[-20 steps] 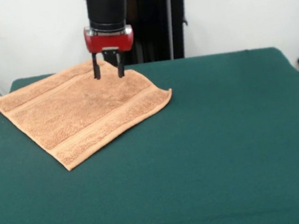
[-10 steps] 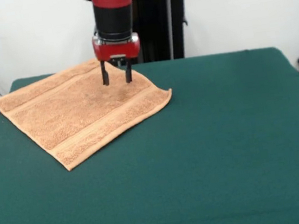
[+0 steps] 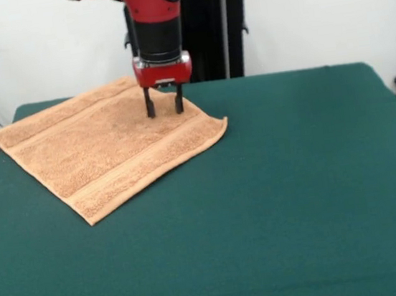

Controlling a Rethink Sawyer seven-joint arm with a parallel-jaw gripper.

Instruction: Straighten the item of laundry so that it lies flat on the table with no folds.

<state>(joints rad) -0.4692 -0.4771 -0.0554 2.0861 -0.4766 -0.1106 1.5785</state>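
Spread, empty red-and-black gripper over tan-orange terry towel near dark green felt table's far-left corner; right side bare.

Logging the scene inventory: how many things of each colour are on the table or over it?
Tan-orange: 1, the towel, spread out, its right corner slightly curled.
Dark green: 1, the table.
Red and black: 1, the arm with its pincer, open over the towel's far part.
Total: 3.

front view | across the table, facing the arm | slightly raised, mid-range
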